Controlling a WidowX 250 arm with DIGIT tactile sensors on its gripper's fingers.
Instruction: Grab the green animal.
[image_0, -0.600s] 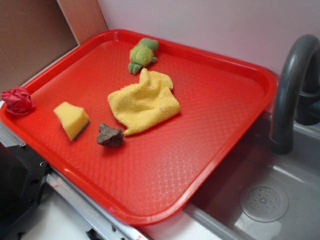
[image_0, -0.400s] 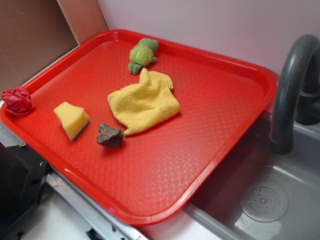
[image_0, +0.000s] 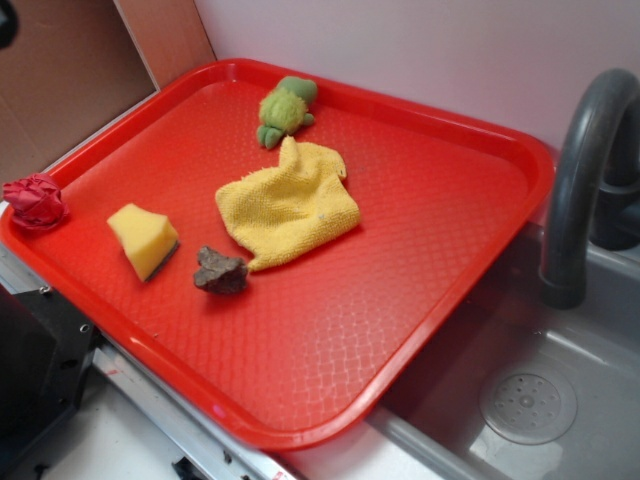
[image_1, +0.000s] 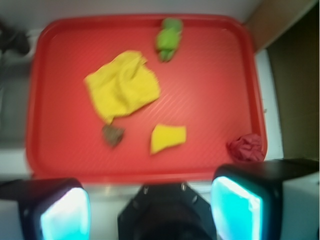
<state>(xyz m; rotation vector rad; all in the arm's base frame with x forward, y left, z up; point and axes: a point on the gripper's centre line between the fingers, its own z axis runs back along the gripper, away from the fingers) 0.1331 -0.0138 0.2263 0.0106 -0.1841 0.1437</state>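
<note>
Pincer (image_1: 150, 202) spread apart at bottom of wrist view, holding nothing. Turtle (image_0: 284, 108) untouched at upper centre of tray (image_0: 400, 330), above cloth (image_0: 290, 205). Approach, descent, grasp all remaining.

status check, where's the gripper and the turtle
Gripper open, high above tray's near edge. Turtle untouched at far rim, beside cloth. Path clear.

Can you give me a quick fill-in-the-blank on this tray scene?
1. The green animal lies near the tray's ____ edge, by the wall.
2. The gripper holds ____.
3. The brown lump sits between the yellow cloth and the yellow ____.

Missing: far; nothing; sponge
</note>
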